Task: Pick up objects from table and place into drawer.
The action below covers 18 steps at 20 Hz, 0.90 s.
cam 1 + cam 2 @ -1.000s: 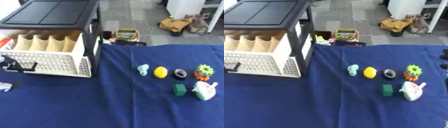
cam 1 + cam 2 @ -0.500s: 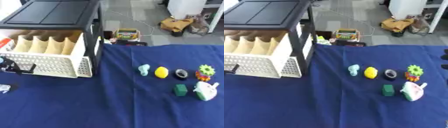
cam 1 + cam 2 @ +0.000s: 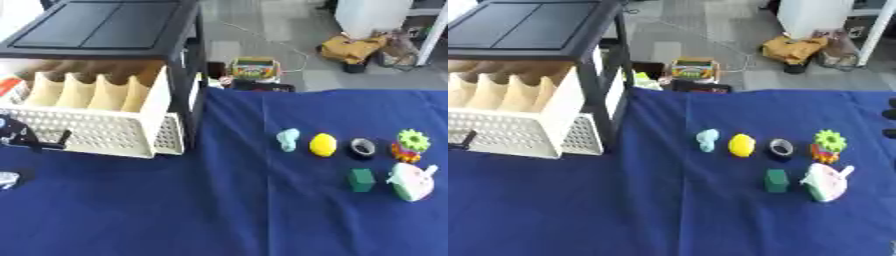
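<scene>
**Drawer drawn out, objects untouched on the blue cloth**

A table covered by a blue cloth (image 3: 219, 210) is seen before a grey floor, where a yellow bag (image 3: 350, 49) and a colourful box (image 3: 255, 67) lie at the far side. At the far left a black-topped cabinet (image 3: 114, 25) is placed, and from it a white perforated drawer (image 3: 96, 131) is pulled out toward the near side, its tan dividers exposed.

Compared with a second ago, the drawer is pulled out slightly farther and the objects are found in the same places; the framing is slightly shifted. The left hand (image 3: 19, 136) has drifted a little farther left along the drawer front.

That hand is shown at the left edge, against the drawer's face; whether its fingers are curled cannot be told. The right hand is glimpsed only as dark shapes at the right edge (image 3: 890, 114), its state unclear.

On the right, well apart from the drawer, a row is formed by a pale blue piece (image 3: 287, 139), a yellow lemon-like object (image 3: 323, 144), a dark tape ring (image 3: 362, 147) and a green gear (image 3: 412, 141). Nearer lie a white-and-pink toy (image 3: 411, 181) and a green block (image 3: 360, 179).
</scene>
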{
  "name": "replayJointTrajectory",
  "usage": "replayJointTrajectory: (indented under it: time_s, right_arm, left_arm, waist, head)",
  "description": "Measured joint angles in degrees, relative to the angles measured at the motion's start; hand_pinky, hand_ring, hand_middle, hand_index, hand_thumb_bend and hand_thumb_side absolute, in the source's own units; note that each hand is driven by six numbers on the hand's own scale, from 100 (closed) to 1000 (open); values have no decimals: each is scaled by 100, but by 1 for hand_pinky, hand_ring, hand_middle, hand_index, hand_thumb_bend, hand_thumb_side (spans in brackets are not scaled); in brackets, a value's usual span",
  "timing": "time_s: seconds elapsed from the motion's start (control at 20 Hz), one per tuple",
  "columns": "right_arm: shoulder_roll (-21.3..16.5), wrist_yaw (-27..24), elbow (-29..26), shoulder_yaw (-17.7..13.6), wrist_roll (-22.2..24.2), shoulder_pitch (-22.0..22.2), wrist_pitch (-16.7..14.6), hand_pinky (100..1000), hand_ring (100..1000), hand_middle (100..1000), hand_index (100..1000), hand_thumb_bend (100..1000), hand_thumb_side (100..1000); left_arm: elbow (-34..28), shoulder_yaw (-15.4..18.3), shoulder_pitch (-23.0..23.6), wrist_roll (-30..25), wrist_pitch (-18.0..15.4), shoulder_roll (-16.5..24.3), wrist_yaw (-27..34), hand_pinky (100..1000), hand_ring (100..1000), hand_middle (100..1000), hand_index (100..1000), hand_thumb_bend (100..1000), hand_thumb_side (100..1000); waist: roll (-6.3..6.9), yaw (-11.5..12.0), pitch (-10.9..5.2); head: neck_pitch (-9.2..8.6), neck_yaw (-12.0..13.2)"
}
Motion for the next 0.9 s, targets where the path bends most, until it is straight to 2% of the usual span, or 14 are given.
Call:
replayJointTrajectory:
  time_s: [0.2, 0.25, 0.4, 0.45, 0.55, 0.9]
  right_arm:
    - [0, -10, 0, 0, 0, -18, 0, 631, 742, 595, 736, 100, 952]
    - [1, -12, 0, 0, 0, -20, 0, 631, 742, 595, 736, 100, 952]
    - [4, -14, 0, 0, 0, -20, 0, 631, 742, 595, 736, 100, 952]
    - [5, -15, 0, 0, 0, -21, 0, 631, 742, 595, 736, 100, 952]
    - [5, -15, 0, 0, 0, -21, 0, 631, 742, 595, 736, 100, 952]
    - [15, -15, 0, 0, -1, -19, 0, 631, 742, 595, 737, 100, 953]
  left_arm:
    - [-26, -1, 28, 0, 0, 1, 1, 100, 100, 100, 798, 310, 574]
    - [-26, -2, 30, 0, 0, 1, 1, 100, 100, 100, 839, 306, 576]
    - [-28, -3, 37, 0, 0, 1, 4, 100, 100, 100, 851, 302, 576]
    - [-28, -3, 37, -1, 1, 1, 11, 100, 100, 100, 920, 284, 575]
    - [-48, -1, 37, -7, 11, 1, 46, 100, 100, 100, 964, 277, 577]
    - [-191, 41, 38, -10, 63, 1, 183, 100, 100, 100, 959, 265, 575]
  waist:
    - [-1, 1, -10]
    - [-3, 1, -16]
    - [-18, 2, -32]
    - [-24, 2, -32]
    - [-28, 2, -32]
    - [-32, 3, -34]
  head:
    - [0, 1]
    - [0, 2]
    - [-1, 2]
    - [-1, 3]
    - [-1, 3]
    - [-1, 6]
